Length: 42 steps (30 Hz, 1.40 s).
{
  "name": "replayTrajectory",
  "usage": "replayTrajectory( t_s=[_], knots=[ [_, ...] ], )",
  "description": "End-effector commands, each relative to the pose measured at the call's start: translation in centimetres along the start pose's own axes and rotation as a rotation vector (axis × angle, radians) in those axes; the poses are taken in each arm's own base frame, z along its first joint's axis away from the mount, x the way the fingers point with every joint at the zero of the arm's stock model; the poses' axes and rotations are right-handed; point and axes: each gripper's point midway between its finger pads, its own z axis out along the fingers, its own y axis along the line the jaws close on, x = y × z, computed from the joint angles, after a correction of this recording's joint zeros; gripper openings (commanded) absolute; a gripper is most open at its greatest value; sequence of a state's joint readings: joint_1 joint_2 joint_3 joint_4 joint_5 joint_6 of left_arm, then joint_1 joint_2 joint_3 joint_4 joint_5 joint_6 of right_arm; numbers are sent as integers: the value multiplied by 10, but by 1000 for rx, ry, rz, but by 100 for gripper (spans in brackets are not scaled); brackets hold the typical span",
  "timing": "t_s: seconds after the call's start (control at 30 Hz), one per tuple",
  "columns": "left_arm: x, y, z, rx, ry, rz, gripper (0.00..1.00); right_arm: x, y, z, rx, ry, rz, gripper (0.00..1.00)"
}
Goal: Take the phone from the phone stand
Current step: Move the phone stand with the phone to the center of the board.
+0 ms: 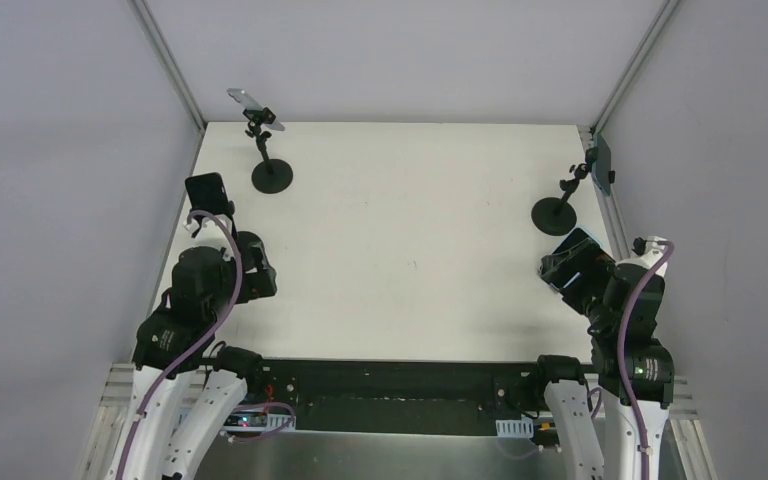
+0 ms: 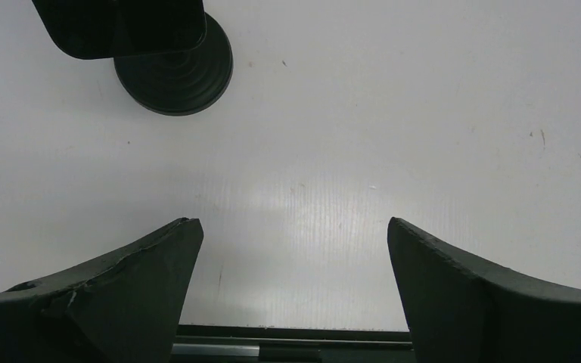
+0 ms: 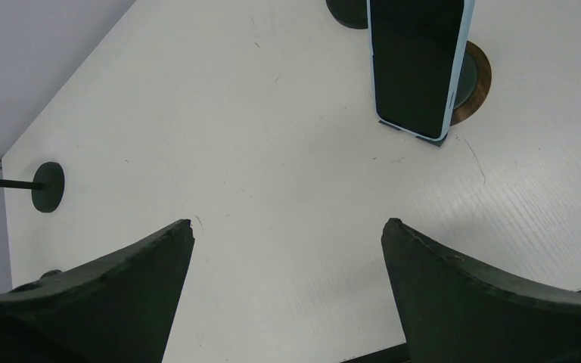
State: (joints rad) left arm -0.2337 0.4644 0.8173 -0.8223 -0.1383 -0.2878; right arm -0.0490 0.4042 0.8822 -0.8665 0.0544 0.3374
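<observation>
Several phones sit on black round-based stands. A dark phone (image 1: 208, 193) on its stand is at the left edge, just beyond my left arm; in the left wrist view this phone (image 2: 121, 26) hangs over its base (image 2: 178, 76), ahead and to the left. A phone in a light blue case (image 3: 416, 64) stands upright over a brown-ringed base (image 3: 476, 76), ahead and right of my right gripper (image 3: 287, 223); it also shows in the top view (image 1: 575, 255). My left gripper (image 2: 295, 223) and my right gripper are both open, empty and above bare table.
A third stand (image 1: 271, 175) at the back left holds a tilted phone (image 1: 255, 108). A fourth stand (image 1: 554, 215) at the right edge holds a phone (image 1: 603, 165). Grey walls close in the white table (image 1: 410, 230) on three sides.
</observation>
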Motion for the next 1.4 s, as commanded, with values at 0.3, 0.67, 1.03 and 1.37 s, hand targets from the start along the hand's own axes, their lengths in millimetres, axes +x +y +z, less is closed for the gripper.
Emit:
replayTrajectory(
  t_s=[0.3,0.67,1.03,1.37],
  knots=[
    [-11,5,-6,-42,-2,-24,100,7,20,-1,-69,100,12,99],
    [-14,34,-21,-211,-43,-109,68,22,3,15,139,266,124,99],
    [-35,16,-36,-117,-25,-60,99,18,13,14,115,271,161,99],
    [-146,-2,-116,-45,-237,-66,99,24,12,0,62,261,119,99]
  ],
)
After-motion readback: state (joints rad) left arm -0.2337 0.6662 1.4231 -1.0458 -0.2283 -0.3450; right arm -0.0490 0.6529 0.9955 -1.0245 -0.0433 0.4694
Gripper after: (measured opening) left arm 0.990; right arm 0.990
